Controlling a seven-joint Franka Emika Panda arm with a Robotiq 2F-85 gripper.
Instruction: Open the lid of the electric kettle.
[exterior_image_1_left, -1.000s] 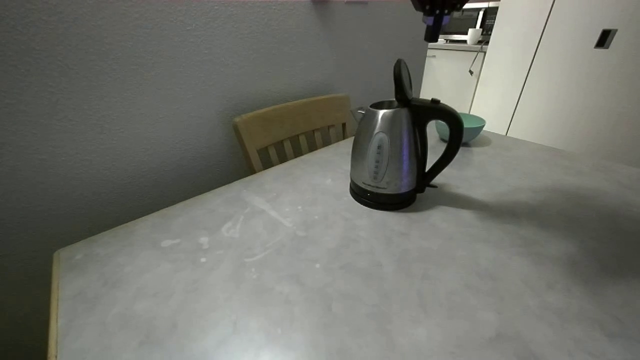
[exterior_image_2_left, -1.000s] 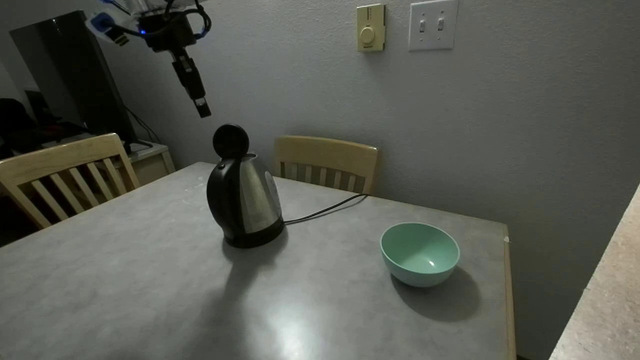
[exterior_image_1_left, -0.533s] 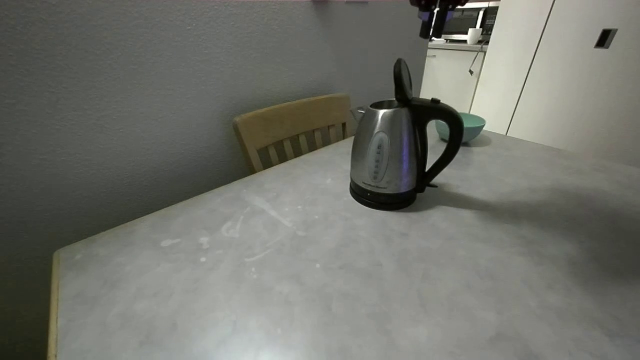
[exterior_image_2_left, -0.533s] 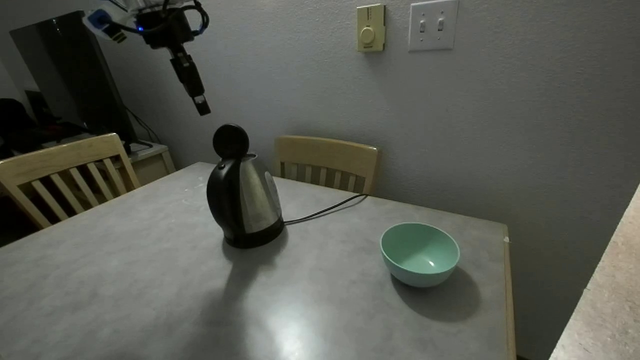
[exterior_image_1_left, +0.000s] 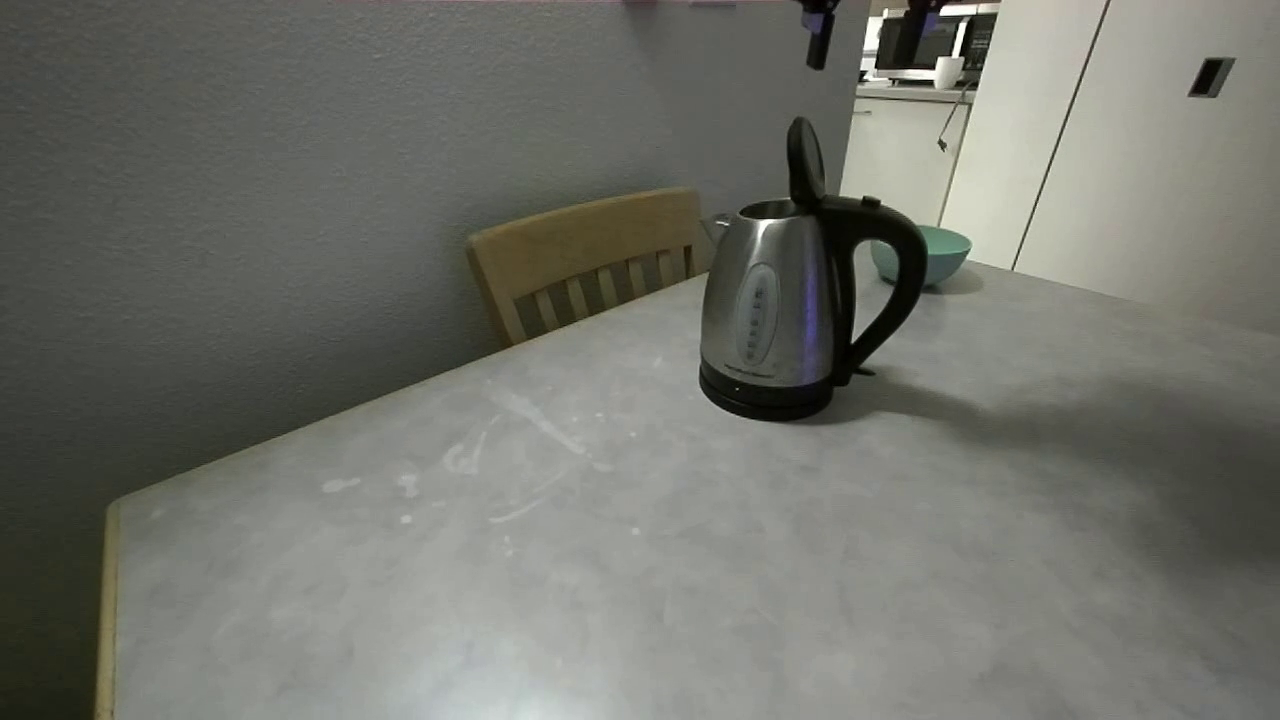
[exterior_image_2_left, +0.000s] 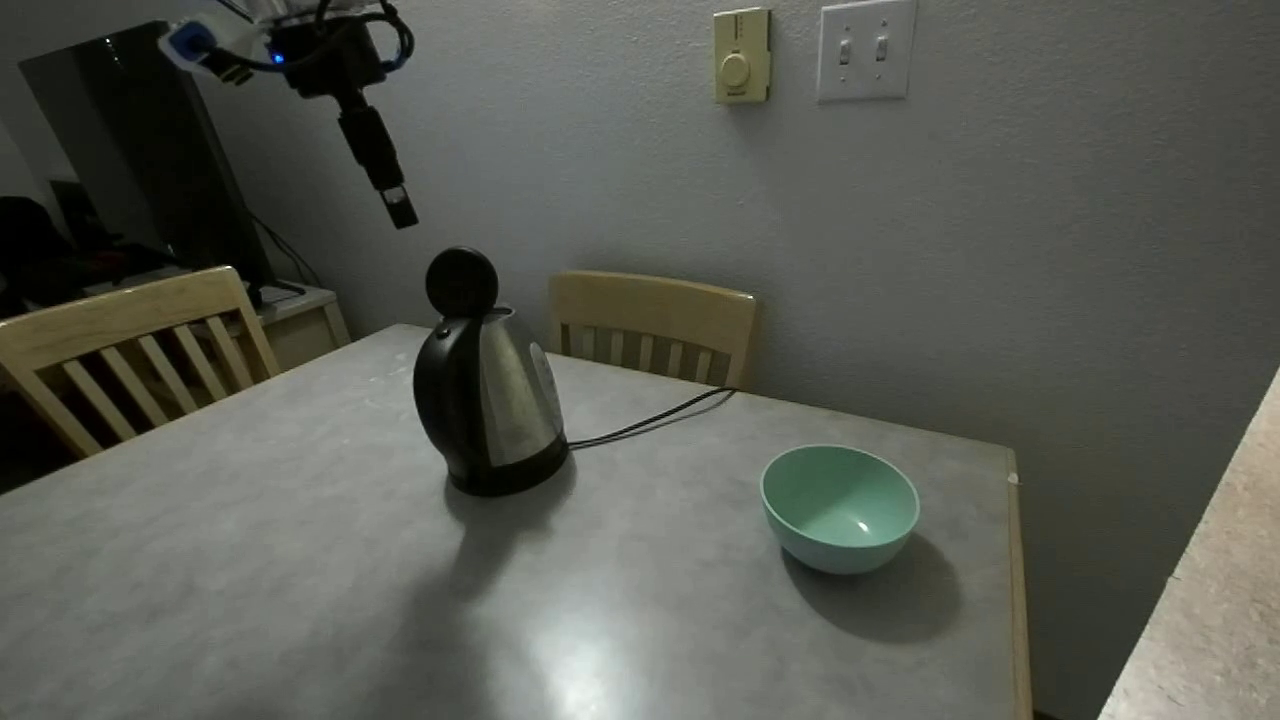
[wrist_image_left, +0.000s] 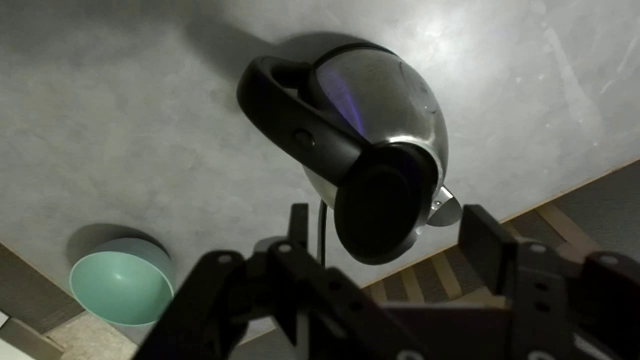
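The electric kettle, brushed steel with a black handle and base, stands upright on the table in both exterior views. Its lid is swung up on the hinge by the handle, nearly vertical, and the kettle's mouth shows in an exterior view. My gripper hangs above the lid, apart from it. Seen from the wrist, the raised lid lies below, between the lines of the two spread fingers, and neither touches it. The jaws are open and hold nothing.
A mint-green bowl sits on the grey table, on the handle side of the kettle. A black cord runs from the kettle base to the table's edge. Wooden chairs and a wall border the table.
The fingers have parted from shut to wide open. The gripper has drifted slightly upward, while the kettle and its raised lid have stayed still.
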